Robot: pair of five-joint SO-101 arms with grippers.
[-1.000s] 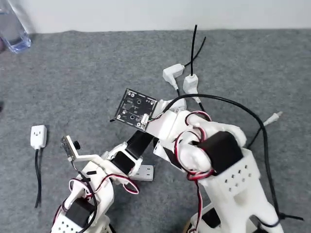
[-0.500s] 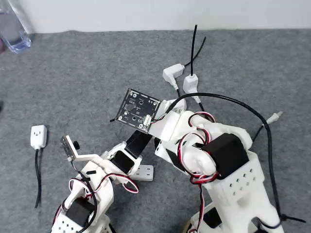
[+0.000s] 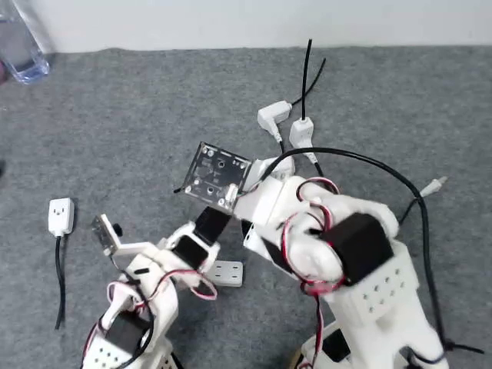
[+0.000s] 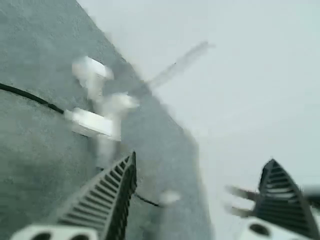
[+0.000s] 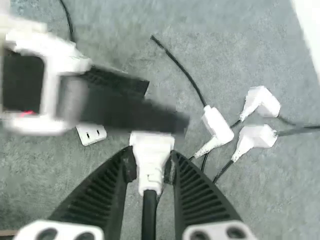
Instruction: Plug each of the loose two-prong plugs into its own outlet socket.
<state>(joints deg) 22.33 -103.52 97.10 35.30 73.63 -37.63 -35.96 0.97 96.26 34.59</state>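
Note:
My right gripper (image 5: 150, 156) is shut on a white plug (image 5: 150, 144) whose black cord runs back between the fingers. It hangs above the grey mat, close to a small white outlet socket (image 5: 91, 134) lying flat. In the high view that socket (image 3: 228, 273) lies between the two arms. My left gripper (image 4: 201, 164) stands open with nothing between its fingers; its black finger (image 5: 120, 106) crosses just beyond the held plug. Three loose white plugs (image 5: 217, 125) (image 5: 257, 137) (image 5: 261, 102) lie farther out. A second outlet socket (image 3: 60, 215) with a cord rests at the left.
Black cables (image 3: 384, 173) loop across the mat around the right arm, and one ends in a small connector (image 3: 434, 184) at the right. A clear plastic container (image 3: 19, 54) stands at the far left corner. The mat ends at a white wall behind.
The left arm has swung its gripper slightly left and away from the arm bases. The right arm has shifted only a little, the plug still in its gripper.

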